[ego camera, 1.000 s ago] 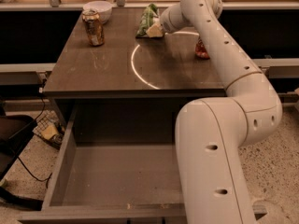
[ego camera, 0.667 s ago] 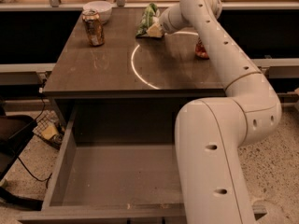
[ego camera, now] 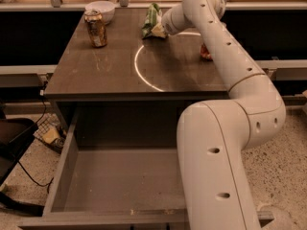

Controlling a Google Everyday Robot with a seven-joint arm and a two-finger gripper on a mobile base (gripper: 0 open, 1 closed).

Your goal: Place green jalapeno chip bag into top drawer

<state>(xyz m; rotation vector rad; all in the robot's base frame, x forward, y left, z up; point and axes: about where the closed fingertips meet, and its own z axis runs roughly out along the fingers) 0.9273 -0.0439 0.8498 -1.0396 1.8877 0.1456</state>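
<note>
Surface: dark brown square tabletop (ego camera: 105, 75) with a thin white ring marked on it, over a speckled floor (ego camera: 292, 166).
Drawer: wide grey box-shaped top drawer (ego camera: 120, 176), pulled open below the table's 6 o'clock edge; its flat bottom and tall side walls show.
Bag: wrinkled, glossy green-and-white jalapeno chip bag (ego camera: 152, 19) on the tabletop at 12 o'clock, outside the drawer.
Gripper: two-finger gripper (ego camera: 162, 28) on the white jointed arm (ego camera: 240, 80), right against the bag's 4 o'clock side; how wide it stands cannot be told.
Can: dented brownish metal can (ego camera: 96, 28), upright at 10 o'clock.
Bowl: small white bowl (ego camera: 100, 9) at 11 o'clock, just behind the can; contents hidden.
Red item: small red object (ego camera: 205, 51) at 2 o'clock, mostly behind the arm.
</note>
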